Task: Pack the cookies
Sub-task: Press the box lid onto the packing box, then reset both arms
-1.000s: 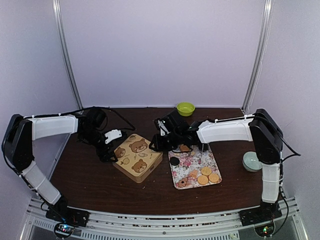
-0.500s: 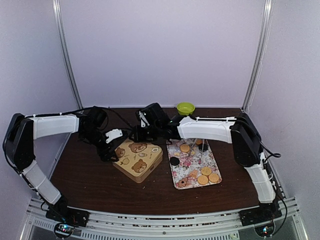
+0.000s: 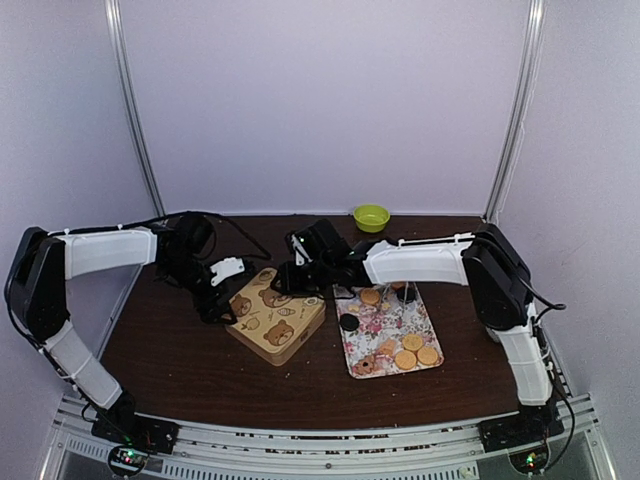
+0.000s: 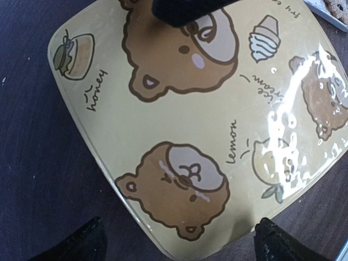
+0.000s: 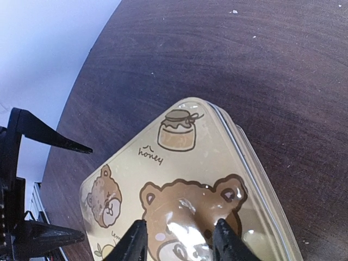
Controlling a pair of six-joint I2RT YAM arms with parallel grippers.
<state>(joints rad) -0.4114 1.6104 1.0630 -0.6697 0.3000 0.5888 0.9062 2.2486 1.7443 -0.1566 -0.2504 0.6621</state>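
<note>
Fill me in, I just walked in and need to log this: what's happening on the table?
Both arms are at the bear-print tin, whose lid is on. The left gripper stands wide open over the tin's left edge. The right gripper, fingers parted and empty, is near the lid's far corner; contact is unclear. The cookies lie on the floral tray beside the tin, whose inside is hidden.

Cookies (image 3: 411, 342) on tray (image 3: 400, 318), right of tin (image 3: 275, 315)
</note>
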